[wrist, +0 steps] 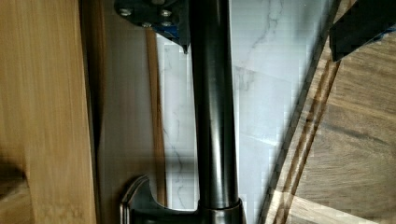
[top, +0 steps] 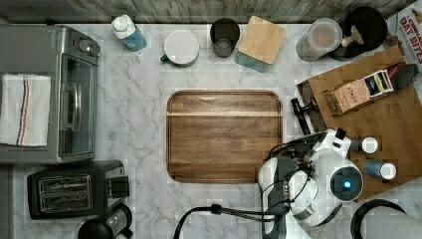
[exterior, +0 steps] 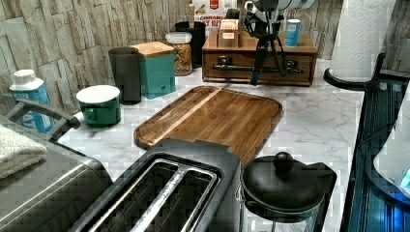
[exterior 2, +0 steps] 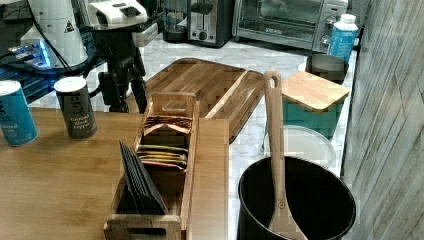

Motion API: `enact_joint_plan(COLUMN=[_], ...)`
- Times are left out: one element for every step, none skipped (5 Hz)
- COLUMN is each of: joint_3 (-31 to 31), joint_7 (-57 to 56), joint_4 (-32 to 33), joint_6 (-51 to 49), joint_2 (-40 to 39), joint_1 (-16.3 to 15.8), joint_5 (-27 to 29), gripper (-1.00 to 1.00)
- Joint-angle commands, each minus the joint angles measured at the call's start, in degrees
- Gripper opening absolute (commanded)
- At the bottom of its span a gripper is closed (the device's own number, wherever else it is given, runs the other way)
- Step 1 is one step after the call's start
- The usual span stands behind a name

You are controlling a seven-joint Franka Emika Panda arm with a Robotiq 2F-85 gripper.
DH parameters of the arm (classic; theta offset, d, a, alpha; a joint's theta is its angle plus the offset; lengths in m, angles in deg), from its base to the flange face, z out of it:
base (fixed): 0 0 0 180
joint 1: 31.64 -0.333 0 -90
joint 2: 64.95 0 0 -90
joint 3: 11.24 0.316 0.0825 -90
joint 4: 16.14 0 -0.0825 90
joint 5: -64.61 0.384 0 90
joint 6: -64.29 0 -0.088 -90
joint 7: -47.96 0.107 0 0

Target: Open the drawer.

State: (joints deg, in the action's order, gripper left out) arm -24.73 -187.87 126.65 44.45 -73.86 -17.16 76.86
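The drawer [exterior: 241, 62] is the front of the low wooden stand at the back of the left view, and it looks flush with the stand. Its long black bar handle [wrist: 215, 116] runs across the front on brackets and also shows as the handle [top: 299, 117] in the top view. My gripper [wrist: 259, 49] is open and straddles the bar: one finger [wrist: 163, 18] sits close beside it on the drawer side, the other finger [wrist: 359, 23] stands well off over the tray's edge. The gripper [exterior: 263, 72] hangs down in front of the drawer; in the right view the gripper [exterior 2: 129, 105] is just past the stand's edge.
A dark wooden tray [top: 224, 135] lies just in front of the drawer. On the stand are a tea-bag box [exterior 2: 160, 165] and two spice tins [exterior 2: 75, 107]. A teal canister with a bamboo lid [top: 261, 42], cups, a toaster [top: 74, 189] and a toaster oven [top: 54, 94] ring the counter.
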Motion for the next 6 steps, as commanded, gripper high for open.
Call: enact_joint_plan(joint_3=[1.2,0.4,3.5,4.8,8.0,9.5], joint_7=[-1.7,4.9,5.6,10.3,19.0,23.3], joint_4=[-4.2,-5.3,-1.3,3.5,9.9,13.9], joint_6=[-14.8,-26.2,-25.8,-22.0,-19.8,-20.1], joint_2=[-0.7,2.6,5.1,7.3,12.6,16.8], joint_1=[-4.8,-9.0,-8.1,-10.7,-13.1,-15.8], joint_5=[-7.2,-11.0,-8.1,-5.8,-5.9,-5.5], gripper=[1.00,1.00,1.00,1.00,1.00,1.00])
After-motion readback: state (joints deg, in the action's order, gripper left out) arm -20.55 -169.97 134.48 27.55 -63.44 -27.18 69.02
